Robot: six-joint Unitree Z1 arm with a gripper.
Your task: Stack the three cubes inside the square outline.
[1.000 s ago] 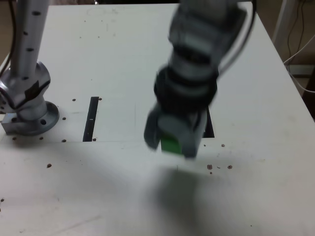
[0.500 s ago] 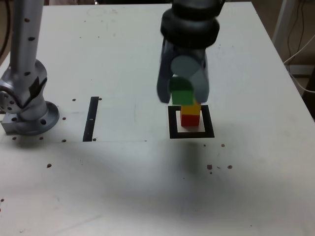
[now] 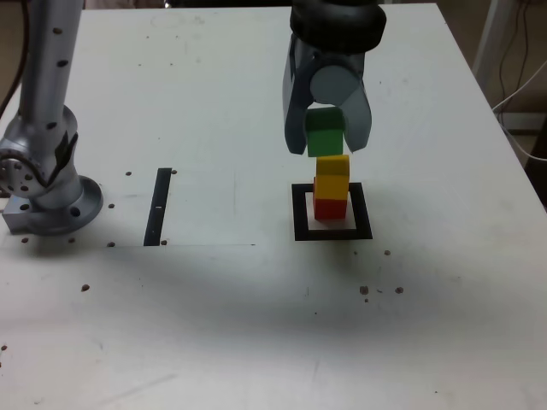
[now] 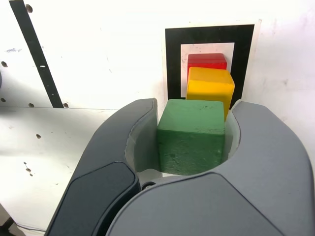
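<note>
Exterior view, left to right: one black strip point(image 3: 158, 207) on the bench point(image 3: 214, 325), then one square outline point(image 3: 332, 231) holding two stacked cubes, yellow cube point(image 3: 332, 166) on red cube point(image 3: 330, 207). Above them, the hand point(image 3: 326, 135) clenches one green cube point(image 3: 325, 133).

arm point(image 3: 338, 17) cut off above, pincer point(image 4: 192, 162) in full view
</note>
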